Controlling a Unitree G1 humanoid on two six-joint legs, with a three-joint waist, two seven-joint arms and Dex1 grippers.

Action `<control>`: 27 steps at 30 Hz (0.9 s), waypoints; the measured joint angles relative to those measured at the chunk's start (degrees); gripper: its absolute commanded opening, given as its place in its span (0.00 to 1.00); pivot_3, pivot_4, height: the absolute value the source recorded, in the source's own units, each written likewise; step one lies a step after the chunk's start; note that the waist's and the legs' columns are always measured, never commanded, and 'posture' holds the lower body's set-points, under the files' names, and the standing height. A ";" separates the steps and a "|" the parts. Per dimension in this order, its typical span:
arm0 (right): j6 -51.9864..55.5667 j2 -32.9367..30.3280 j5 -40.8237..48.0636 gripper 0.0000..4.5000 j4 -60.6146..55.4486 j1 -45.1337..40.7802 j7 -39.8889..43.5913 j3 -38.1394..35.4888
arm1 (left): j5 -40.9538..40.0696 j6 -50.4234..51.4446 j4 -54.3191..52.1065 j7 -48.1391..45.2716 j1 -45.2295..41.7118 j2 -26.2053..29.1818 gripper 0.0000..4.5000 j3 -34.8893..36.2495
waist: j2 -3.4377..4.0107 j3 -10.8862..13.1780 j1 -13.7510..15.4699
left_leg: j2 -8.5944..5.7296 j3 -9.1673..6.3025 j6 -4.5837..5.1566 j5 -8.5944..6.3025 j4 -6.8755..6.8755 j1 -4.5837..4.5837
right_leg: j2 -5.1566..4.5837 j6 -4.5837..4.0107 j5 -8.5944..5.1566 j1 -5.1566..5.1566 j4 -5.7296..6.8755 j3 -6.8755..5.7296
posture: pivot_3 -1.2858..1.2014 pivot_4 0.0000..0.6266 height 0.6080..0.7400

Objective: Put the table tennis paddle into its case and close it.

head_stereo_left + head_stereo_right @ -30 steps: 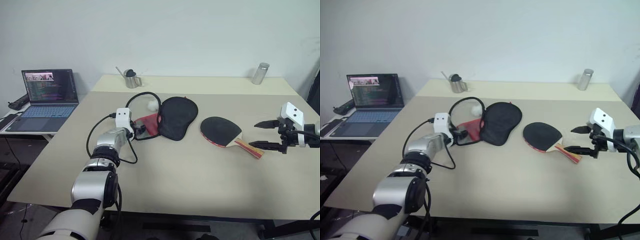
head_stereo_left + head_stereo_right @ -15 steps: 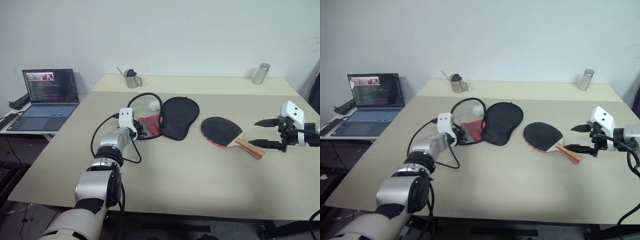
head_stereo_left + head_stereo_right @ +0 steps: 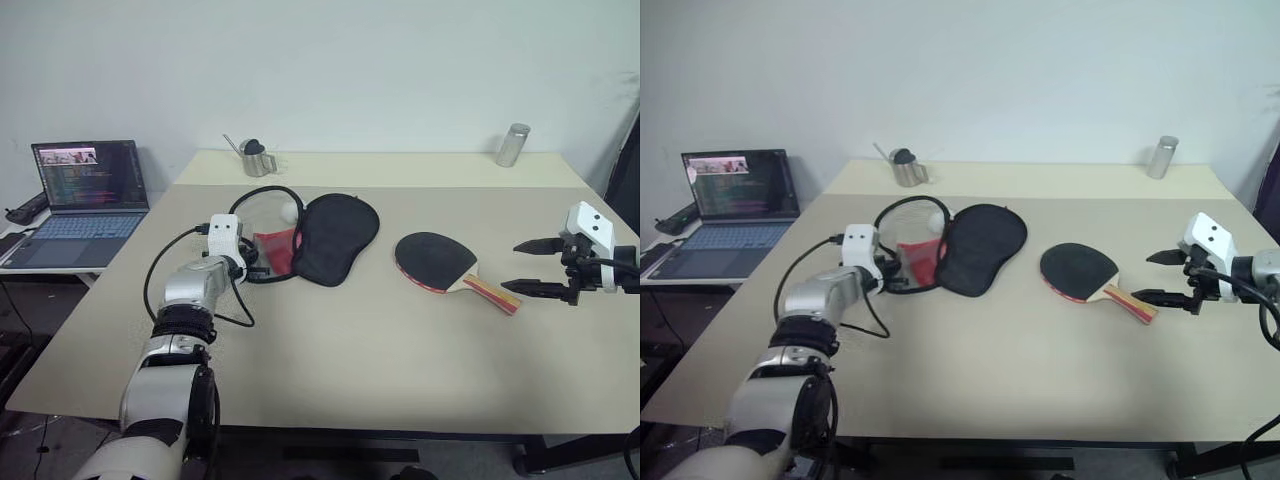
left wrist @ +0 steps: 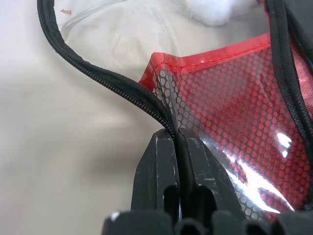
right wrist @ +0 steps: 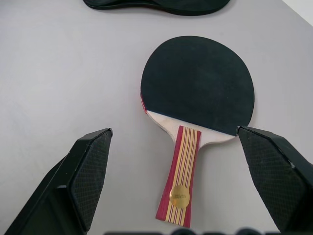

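The table tennis paddle (image 3: pixel 437 262) lies flat on the table with its black face up and its striped wooden handle (image 5: pixel 180 178) pointing toward my right gripper. My right gripper (image 3: pixel 531 266) hovers open just off the handle's end, its fingers (image 5: pixel 88 161) spread wide. The case (image 3: pixel 330 236) lies open left of the paddle, with the black lid up and the red mesh pocket (image 4: pixel 230 103) showing. My left gripper (image 4: pixel 175 142) is shut on the case's black zipper rim (image 4: pixel 98 76) at its left edge.
A white ball (image 3: pixel 290 213) sits inside the case's looped rim. A metal cup (image 3: pixel 256 158) and a metal cylinder (image 3: pixel 513 145) stand on the far table strip. An open laptop (image 3: pixel 85 190) sits on a side table at the left.
My left gripper closed on the case's zipper rim and drew back to the left, dragging the case a little that way. The paddle and right gripper stayed put.
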 measured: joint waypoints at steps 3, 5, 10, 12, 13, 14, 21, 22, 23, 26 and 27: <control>0.01 0.00 0.00 1.00 -0.12 0.01 -0.13 0.00 | -0.18 3.58 -6.65 0.02 3.54 0.04 0.01 -0.33 | 0.00 0.00 0.02 | 0.00 -0.01 0.00 0.00 0.00 0.00 | 0.00 0.00 0.00 0.00 0.00 0.03 | 0.52 0.24 1.00; 0.01 0.00 0.00 1.00 -0.11 0.01 -0.21 0.00 | -0.32 4.83 -8.31 0.44 4.60 -0.18 0.01 -0.30 | 0.00 0.00 0.09 | 0.00 -0.02 0.00 0.00 0.01 0.00 | 0.00 0.00 0.00 0.01 0.00 0.01 | 0.52 0.24 1.00; 0.00 0.23 -0.01 1.00 -0.09 -0.11 -0.37 0.18 | -0.44 5.04 -9.06 4.75 4.45 -3.80 0.01 0.32 | 0.00 0.00 0.35 | -0.01 -0.02 0.00 0.00 0.03 0.00 | -0.01 0.00 0.00 0.04 -0.02 0.00 | 0.52 0.24 1.00; 0.00 0.35 -0.01 1.00 -0.08 -0.25 -0.33 0.50 | -0.48 4.67 -8.95 6.60 4.01 -5.58 0.01 0.50 | -0.01 0.00 0.38 | -0.01 -0.02 0.00 0.00 0.03 -0.01 | -0.01 0.00 0.00 0.04 -0.02 -0.01 | 0.52 0.24 1.00; 0.00 0.39 -0.02 1.00 -0.07 -0.31 -0.31 0.54 | -0.50 4.40 -8.89 7.72 3.57 -6.64 0.01 0.63 | -0.01 0.01 0.41 | -0.01 -0.02 0.00 0.00 0.03 -0.01 | -0.01 0.00 0.00 0.04 -0.02 -0.01 | 0.52 0.24 1.00; 0.00 0.39 -0.01 1.00 -0.07 -0.36 -0.30 0.54 | -0.55 4.25 -8.87 8.31 3.16 -7.25 0.01 0.67 | -0.02 0.01 0.42 | 0.00 -0.02 0.00 0.00 0.03 -0.02 | -0.01 0.00 0.00 0.04 -0.02 -0.02 | 0.52 0.24 1.00; 0.01 0.37 -0.01 1.00 -0.07 -0.38 -0.04 0.53 | -0.58 1.74 -7.18 12.55 0.63 -11.19 0.01 1.39 | -0.02 0.01 0.35 | 0.00 0.01 0.00 0.00 0.03 0.00 | -0.01 0.00 0.00 0.04 -0.02 0.00 | 0.52 0.24 1.00; 0.01 0.36 -0.01 1.00 -0.07 -0.38 -0.01 0.53 | -0.57 1.53 -6.98 12.78 0.59 -11.70 0.01 1.37 | -0.02 0.01 0.36 | 0.00 0.01 0.00 0.00 0.03 0.00 | -0.01 0.00 0.00 0.04 -0.02 0.00 | 0.52 0.24 1.00; 0.01 0.36 -0.01 1.00 -0.07 -0.38 0.02 0.53 | -0.56 1.24 -6.79 12.87 0.60 -12.21 0.01 1.36 | -0.02 0.01 0.38 | 0.00 0.01 0.00 0.00 0.03 -0.01 | -0.01 0.00 0.00 0.05 -0.02 0.00 | 0.52 0.24 1.00; 0.03 0.36 -0.01 1.00 -0.10 -0.38 0.05 0.53 | -0.58 0.99 -6.68 13.10 0.59 -14.03 0.01 1.09 | -0.03 0.01 0.47 | -0.01 0.01 0.00 0.00 0.03 -0.01 | -0.01 0.00 0.01 0.05 -0.02 -0.01 | 0.52 0.24 1.00; 0.05 0.34 -0.01 1.00 -0.10 -0.38 0.05 0.53 | -0.55 0.95 -6.68 13.28 0.57 -14.53 0.01 1.04 | -0.03 0.01 0.46 | -0.01 0.01 0.00 0.00 0.03 -0.01 | -0.01 0.00 0.00 0.05 -0.02 0.00 | 0.52 0.24 1.00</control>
